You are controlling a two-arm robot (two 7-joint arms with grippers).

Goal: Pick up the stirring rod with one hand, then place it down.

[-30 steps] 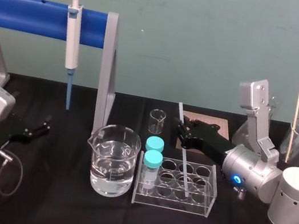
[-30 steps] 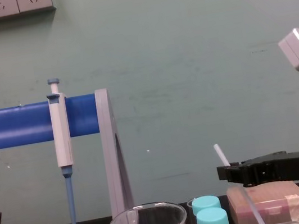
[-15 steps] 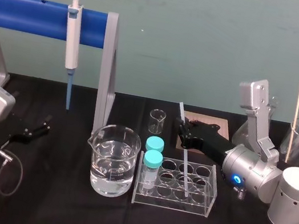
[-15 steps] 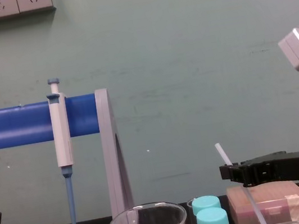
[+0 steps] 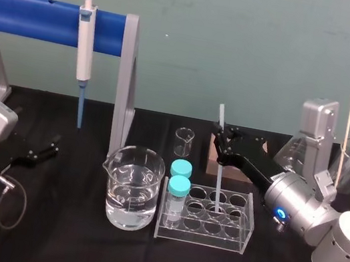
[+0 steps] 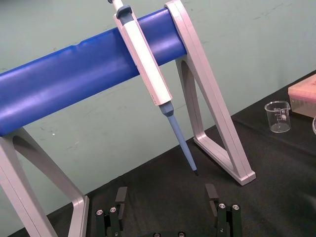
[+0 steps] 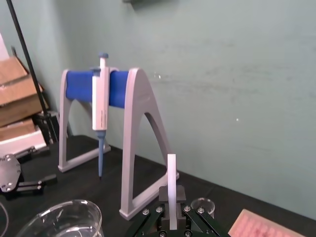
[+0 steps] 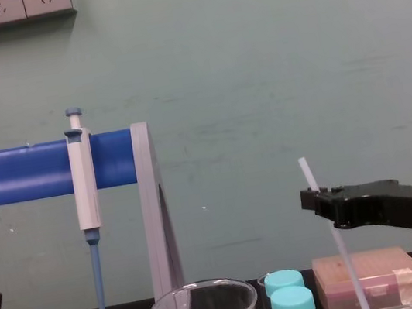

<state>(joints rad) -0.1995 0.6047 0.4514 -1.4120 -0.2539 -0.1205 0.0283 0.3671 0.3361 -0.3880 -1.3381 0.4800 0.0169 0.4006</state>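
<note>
The stirring rod [image 5: 218, 179] stands nearly upright, its top leaning slightly left and its lower end down in a far well of the clear rack [image 5: 239, 230] at the middle of the black table [image 5: 61, 240]. The right gripper [image 5: 222, 141] reaches in from the right and is clamped on the rod's upper part. Two teal-capped vials [image 5: 179, 186] sit in the rack's left end, with a beaker of water [image 5: 130, 187] just left of them. The left gripper [image 5: 39, 150] lies low at the far left, fingers apart.
</note>
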